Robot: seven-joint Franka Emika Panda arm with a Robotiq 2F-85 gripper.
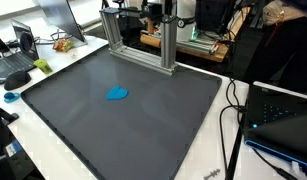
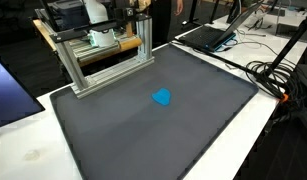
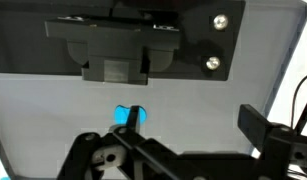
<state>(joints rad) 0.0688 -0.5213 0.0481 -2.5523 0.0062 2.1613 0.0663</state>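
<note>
A small blue object (image 1: pixel 117 94) is being shown lying flat on the dark grey mat (image 1: pixel 83 130) by which nearly the whole bench is being covered. In both exterior views it is lying near the middle of the mat, a little toward the bench edge at which the aluminium frame (image 1: pixel 143 40) is standing, and well apart from every corner. In the wrist view the gripper (image 3: pixel 193 122) is being seen from above, entering from the bottom of the picture. Its fingers (image 3: pixel 255 117) are being held wide apart and nothing is being gripped between them. The blue object (image 3: pixel 122 115) is lying on the mat well below one black part of the gripper, by which it is being partly hidden; it is not being touched. The frame (image 2: pixel 103 55) is being seen beyond it. In the exterior views the gripper itself cannot be made out behind the frame. A laptop (image 2: pixel 208 35) is standing beyond one corner of the bench, and black cables (image 2: pixel 278 75) are lying along the white edge beside the mat.
</note>
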